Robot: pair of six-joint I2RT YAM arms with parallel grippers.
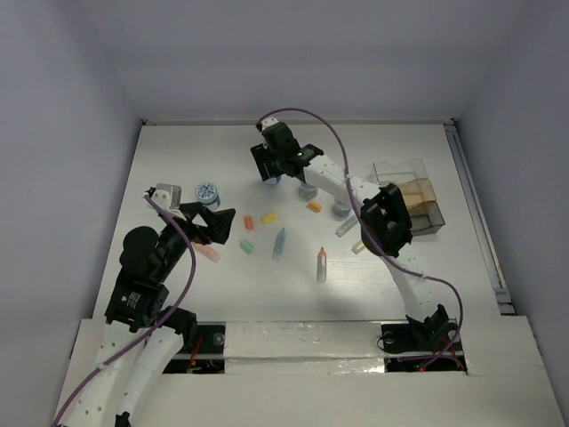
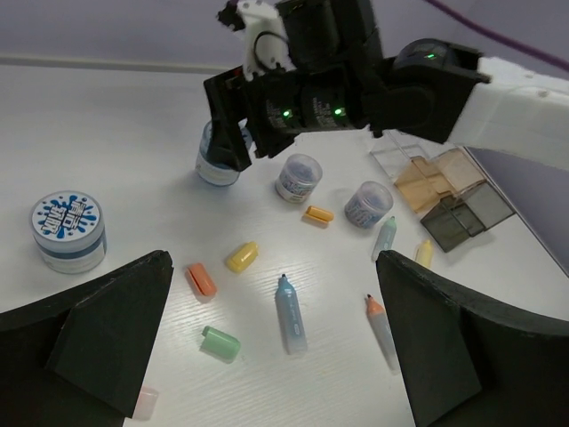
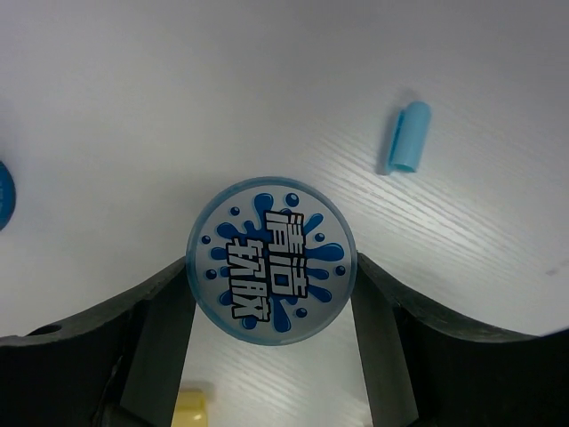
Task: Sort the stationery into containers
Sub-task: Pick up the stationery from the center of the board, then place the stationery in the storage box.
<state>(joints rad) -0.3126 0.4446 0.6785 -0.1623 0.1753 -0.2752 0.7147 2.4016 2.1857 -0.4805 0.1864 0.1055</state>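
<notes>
Carrying a lidded tub (image 3: 271,260) looks like the step in hand. The right gripper (image 2: 231,149) points down over the tub, which is held up off the tabletop (image 3: 293,80) squarely between its fingers (image 3: 160,329). Each finger appears to meet the tub's rim, one on either side. I judge this a grasp already made, since the tub is lifted and moving. A light blue cap (image 3: 407,136) lies beyond the fingertips, off to one side and clear of them. A yellow piece (image 3: 191,411) sits just inside the near finger, close to the palm.

The left gripper (image 2: 274,267) hovers with its fingers (image 2: 98,329) spread wide and holds nothing. Ahead of them, within the gap, lie a light blue pen (image 2: 291,313) and an orange-tipped pen (image 2: 380,329). A second lidded tub (image 2: 68,229) stands outside the left finger.

Sorting seems barely begun, as most pieces are loose on the tabletop. The containers (image 1: 425,191) sit well apart from the right fingers, beside that arm's elbow.

The next move is to carry the gripped tub to the containers and keep it level. The arm must then reach a compartment and line the tub up squarely, because each opening looks only a little wider than the tub.
</notes>
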